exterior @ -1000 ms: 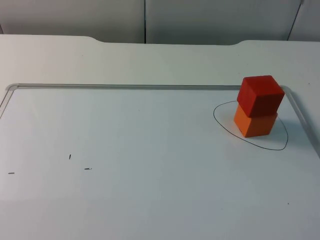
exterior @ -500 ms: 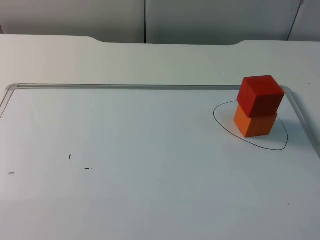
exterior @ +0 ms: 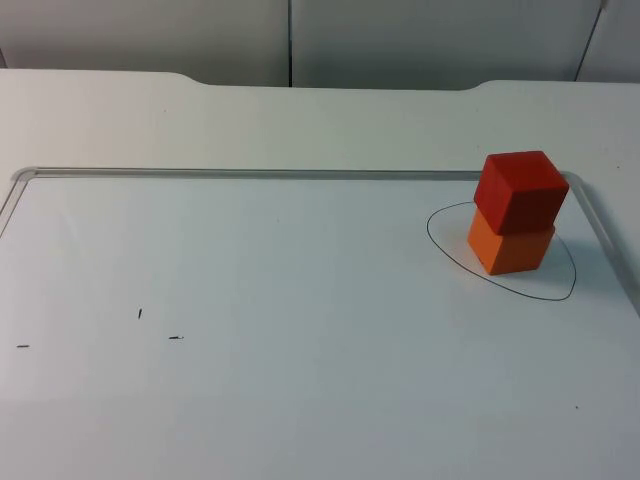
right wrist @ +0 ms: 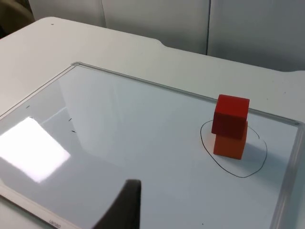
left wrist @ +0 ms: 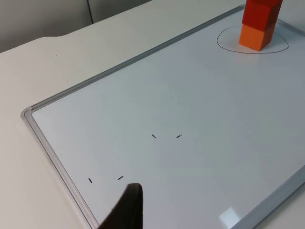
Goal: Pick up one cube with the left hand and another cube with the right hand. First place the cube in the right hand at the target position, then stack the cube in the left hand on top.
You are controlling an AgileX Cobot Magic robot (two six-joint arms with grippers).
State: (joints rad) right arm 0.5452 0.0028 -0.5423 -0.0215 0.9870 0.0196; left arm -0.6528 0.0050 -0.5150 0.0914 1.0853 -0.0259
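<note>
Red cube, plain; orange cube, plain. Whiteboard: glossy white with silver-grey frame, thin black drawn outline and short black pen ticks. Bench off-white; partition wall grey.

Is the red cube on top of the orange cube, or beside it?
On top. The red cube rests on the orange cube, turned slightly against it, inside the drawn outline.

We can't spot any change at all: the plain red cube on the orange cube hasn't budged inside the drawn black outline.
</note>
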